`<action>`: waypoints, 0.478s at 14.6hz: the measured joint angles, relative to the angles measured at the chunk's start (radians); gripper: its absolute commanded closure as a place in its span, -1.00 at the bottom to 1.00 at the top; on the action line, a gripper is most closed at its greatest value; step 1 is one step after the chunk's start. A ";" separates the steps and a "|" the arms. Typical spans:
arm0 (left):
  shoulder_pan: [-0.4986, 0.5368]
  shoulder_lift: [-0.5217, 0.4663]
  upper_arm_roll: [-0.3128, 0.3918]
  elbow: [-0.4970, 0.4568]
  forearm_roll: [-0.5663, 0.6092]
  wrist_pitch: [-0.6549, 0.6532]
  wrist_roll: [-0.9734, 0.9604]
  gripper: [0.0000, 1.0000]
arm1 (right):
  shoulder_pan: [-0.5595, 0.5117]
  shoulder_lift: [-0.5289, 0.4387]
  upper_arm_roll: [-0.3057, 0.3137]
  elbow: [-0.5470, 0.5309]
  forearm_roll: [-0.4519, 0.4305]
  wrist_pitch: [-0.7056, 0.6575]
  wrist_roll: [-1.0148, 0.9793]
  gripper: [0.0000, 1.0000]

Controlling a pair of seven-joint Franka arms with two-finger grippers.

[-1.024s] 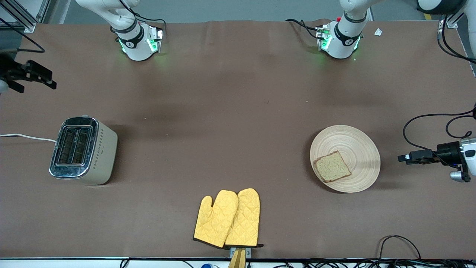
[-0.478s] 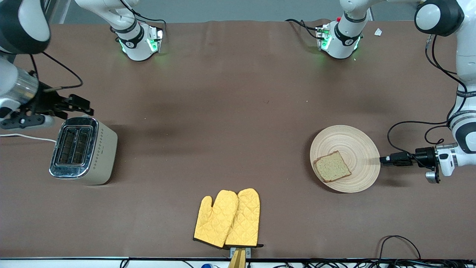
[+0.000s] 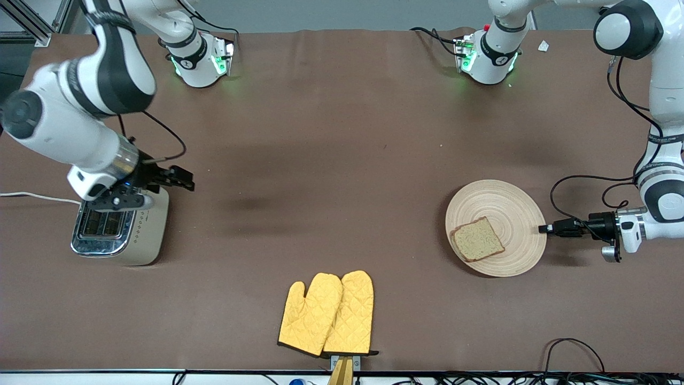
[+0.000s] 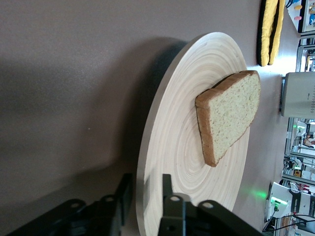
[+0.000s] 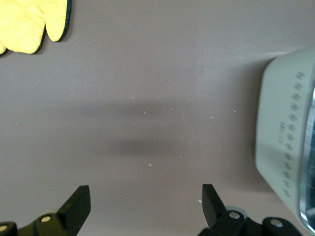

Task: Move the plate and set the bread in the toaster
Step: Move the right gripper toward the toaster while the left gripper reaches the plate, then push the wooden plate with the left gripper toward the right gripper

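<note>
Round pale beige wooden-looking plate (image 3: 496, 228) with concentric ring grooves sits toward the left arm's end of the table (image 3: 331, 160), which is covered in brown cloth. Square slice of light brown speckled bread (image 3: 477, 239) with darker crust lies flat on the plate, off-centre, on the part nearer the front camera. Left gripper (image 3: 544, 229) is low at the plate's rim on the side toward the left arm's end; in the left wrist view the left gripper (image 4: 145, 191) has its jaws parted with the plate (image 4: 167, 147) edge sitting between the two black fingers (image 4: 167, 184), one over the top face and one outside the rim; whether they press on the rim cannot be told. Bread (image 4: 229, 115) is untouched. Boxy cream-beige two-slot toaster (image 3: 118, 216) with chrome top and white cord stands at the right arm's end, slots empty where visible. Right gripper (image 3: 184, 179) is up over the table just beside the toaster's upper corner, wrist overlapping the toaster top in the front view. Right wrist view shows the right gripper (image 5: 145, 204) spread wide, nothing between the fingers, toaster (image 5: 285, 142) side at the frame edge. Pair of yellow quilted oven mitts (image 3: 327, 314) lies at the table edge nearest the front camera, between toaster and plate.
</note>
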 measured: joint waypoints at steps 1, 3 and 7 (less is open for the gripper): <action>0.000 0.004 -0.001 0.000 0.000 0.000 0.000 0.70 | 0.002 0.027 0.000 0.000 0.018 0.026 0.000 -1.00; 0.000 0.012 -0.005 0.002 0.000 0.000 0.000 0.89 | 0.002 0.070 0.000 0.000 0.049 0.076 0.000 -1.00; 0.003 0.012 -0.018 0.016 -0.013 -0.027 0.009 0.99 | 0.005 0.126 0.000 0.001 0.059 0.115 0.000 -1.00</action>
